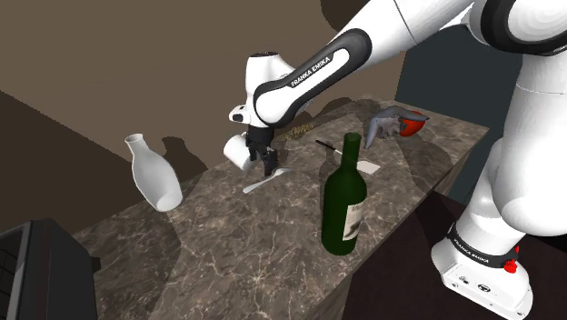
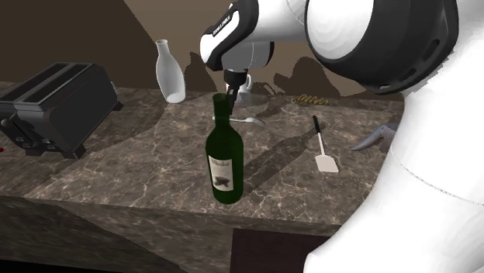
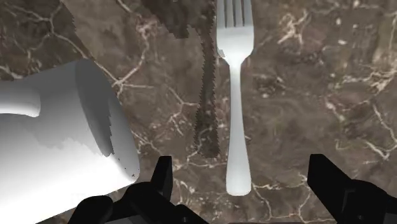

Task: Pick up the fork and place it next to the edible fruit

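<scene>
A silver fork [image 3: 236, 95] lies flat on the dark marble counter [image 1: 236, 245]. My gripper [image 3: 245, 184] hovers just above it, open, with the handle end between the two fingers [image 3: 161, 181] and untouched. In the shoulder view the gripper [image 1: 266, 161] hangs over the fork [image 1: 265, 181] near the counter's middle. The second exterior view shows the gripper [image 2: 231, 98] behind the bottle neck, with the fork [image 2: 250, 120] below it. A red fruit [image 1: 415, 123] sits at the counter's far right corner, beside a grey object [image 1: 389, 124].
A white mug [image 1: 236, 150] lies on its side, close beside the gripper. Around it stand a green wine bottle [image 1: 344, 195], a white vase [image 1: 154, 173], a black-handled spatula [image 2: 323, 147] and a coiled chain [image 2: 310, 99]. A dark toaster [image 2: 58, 105] sits at the second exterior view's left.
</scene>
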{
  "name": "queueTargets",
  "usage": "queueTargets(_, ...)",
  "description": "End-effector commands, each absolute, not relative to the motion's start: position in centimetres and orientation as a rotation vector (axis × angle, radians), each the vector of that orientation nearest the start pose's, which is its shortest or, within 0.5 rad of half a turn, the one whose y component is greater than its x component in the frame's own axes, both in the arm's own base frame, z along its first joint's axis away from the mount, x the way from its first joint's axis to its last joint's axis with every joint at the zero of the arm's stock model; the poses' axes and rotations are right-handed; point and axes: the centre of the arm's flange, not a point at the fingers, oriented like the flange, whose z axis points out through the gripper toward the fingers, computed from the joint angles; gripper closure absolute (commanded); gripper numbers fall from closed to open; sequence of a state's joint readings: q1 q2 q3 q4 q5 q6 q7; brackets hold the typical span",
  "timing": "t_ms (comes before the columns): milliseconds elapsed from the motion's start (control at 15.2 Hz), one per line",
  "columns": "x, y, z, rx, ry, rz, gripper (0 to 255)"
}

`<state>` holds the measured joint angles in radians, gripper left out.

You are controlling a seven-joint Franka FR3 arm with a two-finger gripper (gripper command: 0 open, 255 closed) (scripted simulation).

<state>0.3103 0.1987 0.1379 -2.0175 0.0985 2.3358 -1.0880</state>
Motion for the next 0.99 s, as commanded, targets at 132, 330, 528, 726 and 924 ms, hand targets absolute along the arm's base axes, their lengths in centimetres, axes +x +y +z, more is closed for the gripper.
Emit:
queueTargets(132, 54.2, 26.2, 32.8, -2.265, -2.064, -0.174, 0)
queueTargets(330, 54.3, 26.4, 31.5, -2.265, -2.064, -0.174, 0)
queueTargets(528, 54.3, 26.4, 31.5, -2.265, -2.064, -0.174, 0)
queueTargets(726, 54.3, 26.4, 31.5, -2.265, -2.064, -0.174, 0)
queueTargets(924, 54.3, 26.4, 31.5, -2.265, -2.064, -0.174, 255)
